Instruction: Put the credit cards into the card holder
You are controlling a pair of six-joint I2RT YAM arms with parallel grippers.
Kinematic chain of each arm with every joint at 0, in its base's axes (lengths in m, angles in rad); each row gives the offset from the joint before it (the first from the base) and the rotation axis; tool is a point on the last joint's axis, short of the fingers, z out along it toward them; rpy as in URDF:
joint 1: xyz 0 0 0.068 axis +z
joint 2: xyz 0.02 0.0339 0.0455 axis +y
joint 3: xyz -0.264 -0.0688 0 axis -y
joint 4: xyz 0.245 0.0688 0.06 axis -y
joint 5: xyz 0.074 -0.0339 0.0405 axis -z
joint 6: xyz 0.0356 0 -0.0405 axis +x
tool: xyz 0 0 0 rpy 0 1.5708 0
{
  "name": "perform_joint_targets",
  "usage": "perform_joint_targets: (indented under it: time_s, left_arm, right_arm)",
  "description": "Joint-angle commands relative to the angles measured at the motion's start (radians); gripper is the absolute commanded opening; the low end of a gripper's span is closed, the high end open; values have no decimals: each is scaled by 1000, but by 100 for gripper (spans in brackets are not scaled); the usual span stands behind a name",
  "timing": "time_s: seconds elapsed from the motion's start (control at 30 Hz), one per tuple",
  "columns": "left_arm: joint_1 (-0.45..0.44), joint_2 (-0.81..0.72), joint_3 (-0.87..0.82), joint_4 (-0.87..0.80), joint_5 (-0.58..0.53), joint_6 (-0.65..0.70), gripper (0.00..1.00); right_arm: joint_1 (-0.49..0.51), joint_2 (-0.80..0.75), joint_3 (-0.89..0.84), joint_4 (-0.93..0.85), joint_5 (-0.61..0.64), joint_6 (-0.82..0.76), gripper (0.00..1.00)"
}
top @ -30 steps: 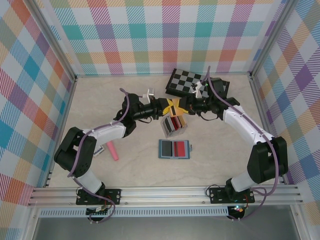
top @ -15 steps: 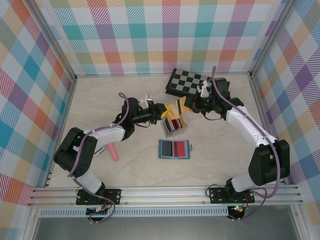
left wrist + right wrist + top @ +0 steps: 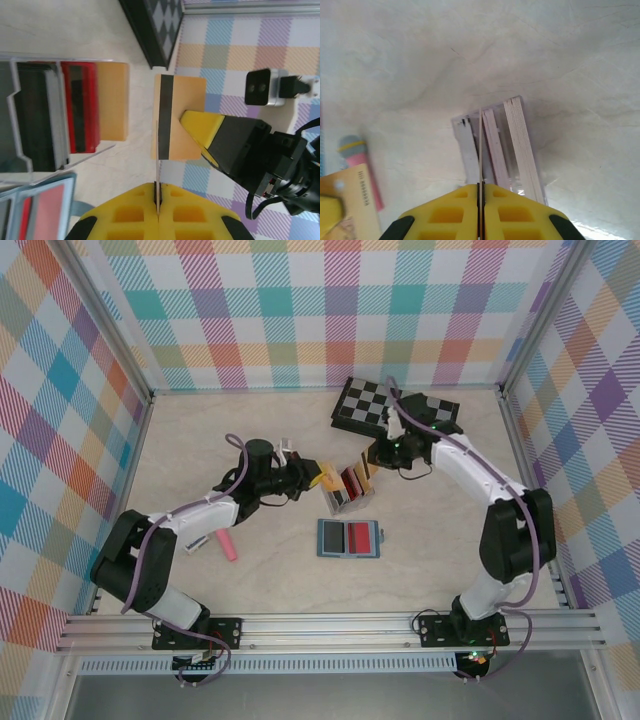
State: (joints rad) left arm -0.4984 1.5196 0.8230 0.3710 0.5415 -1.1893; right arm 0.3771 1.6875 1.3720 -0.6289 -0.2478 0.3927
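Left gripper (image 3: 158, 194) pinches a thin card (image 3: 157, 160), edge-on to us, its face hidden. Just beyond it, our right gripper (image 3: 480, 192) pinches a tan striped card (image 3: 180, 117). The card holder (image 3: 350, 538) lies near both grippers, toward the arm bases, and is cut off at the left wrist view's corner.

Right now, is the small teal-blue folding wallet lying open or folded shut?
Open. The teal-blue folding wallet lies spread flat, with two inner panels facing up side by side, one grey and one red.
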Motion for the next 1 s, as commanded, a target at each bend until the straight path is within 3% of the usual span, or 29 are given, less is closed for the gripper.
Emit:
perform_joint_targets:
  time_s: [0.0,0.37,0.53,0.67,0.87,0.97]
  left_arm:
    - [14,-31,22,-89,-3,68,0]
    - [14,-29,13,-90,11,71,0]
    - [14,-23,14,-83,14,71,0]
    - [14,-17,17,-59,36,73,0]
    - [15,-17,14,-6,74,93,0]
    - [15,-12,22,34,112,116,0]
  right_arm:
    - [51,42,57,-72,127,-133,10]
    - [149,145,93,-64,370,-212,11]
    - [166,166,93,-58,407,-223,14]
    - [171,140,72,-45,390,-201,29]
    - [168,24,62,-84,357,-118,31]
    - [132,-66,14,-51,190,-46,31]
